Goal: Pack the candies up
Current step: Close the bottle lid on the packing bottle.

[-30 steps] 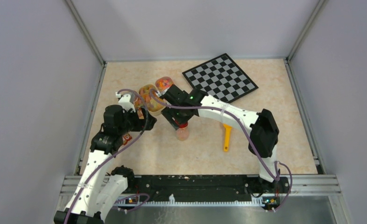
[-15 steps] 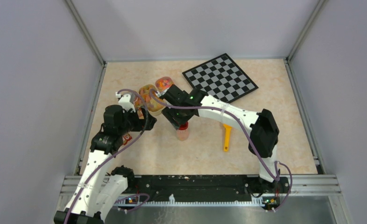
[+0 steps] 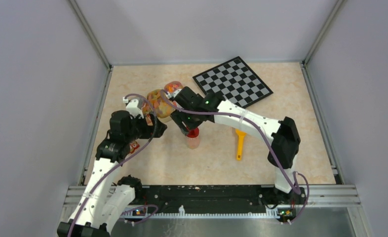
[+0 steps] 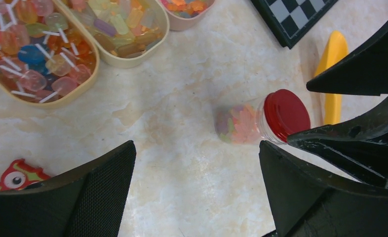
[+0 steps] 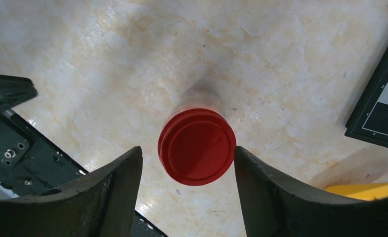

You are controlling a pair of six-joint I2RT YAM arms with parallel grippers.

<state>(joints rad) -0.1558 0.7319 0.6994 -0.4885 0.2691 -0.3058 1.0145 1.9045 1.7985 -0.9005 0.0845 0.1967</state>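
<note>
right tool (image 5: 187, 155): straight over the jar, jaws apart – one finger on each side of the red lid (image 5: 197, 146), a thin gap visible on the left side only, so not clamped
left tool (image 4: 197, 148): jaws spread wide, holding nothing, hovering over bare bench (image 3: 291, 128) – jar just beyond its right finger
jar (image 4: 239, 123): small, clear, upright on the bench, lid on; pastel sweets show through the wall
candies (image 4: 39, 49): most sit in the open containers at the far left of the bench, some inside the jar
first oval tray (image 4: 94, 69): beige, full of mixed round sweets in orange, pink and blue, thin white sticks among them
second oval tray (image 4: 165, 34): beige, just beside the first, holds yellow, purple and amber pieces
pink cup (image 4: 182, 24): next to the second tray, orange sweets inside
scoop (image 3: 240, 144): yellow-orange, flat on the bench to the right of the jar
chessboard (image 3: 233, 82): grey and black squares, far right of the bench, set at an angle
owl sticker (image 4: 14, 177): red cartoon owl, partly hidden by the left finger – no lettering legible
</note>
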